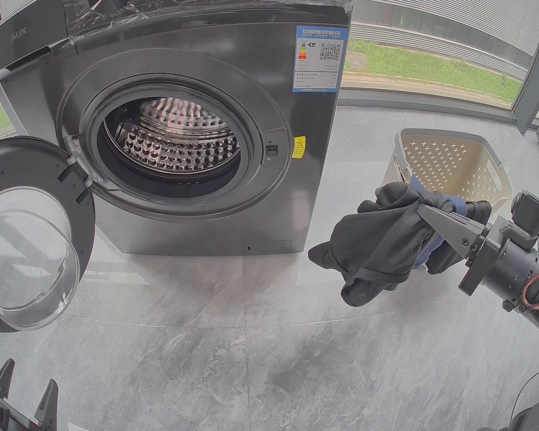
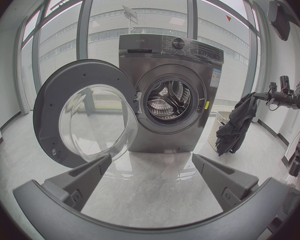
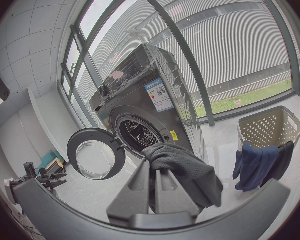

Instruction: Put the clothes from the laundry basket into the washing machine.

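The right gripper (image 1: 428,211) is clamping its two dark, wedge-shaped fingers together on a dark grey garment (image 1: 377,240), which is hanging from it in a loose bunch just in front of the laundry basket (image 1: 449,163) and off to the side of the washing machine (image 1: 317,151). The garment is showing a fine mesh-like knit, soft folds and a banded hem along its lower edge. A blue cloth (image 1: 458,203) is hanging over the basket's rim, apart from the bundle. The basket is a cream plastic tub with rounded corners, star-shaped holes in its walls and a slot handle. The machine is a grey metal front-loader with clear film wrinkling over its top panel, its round opening exposing a shiny dimpled steel drum (image 1: 179,133). Its door (image 1: 18,163), a dark ring around a bulging clear window, is standing swung wide. The left gripper (image 1: 24,384) is sitting low, fingers spread apart and grasping nothing, above the polished grey marbled floor (image 1: 221,330).
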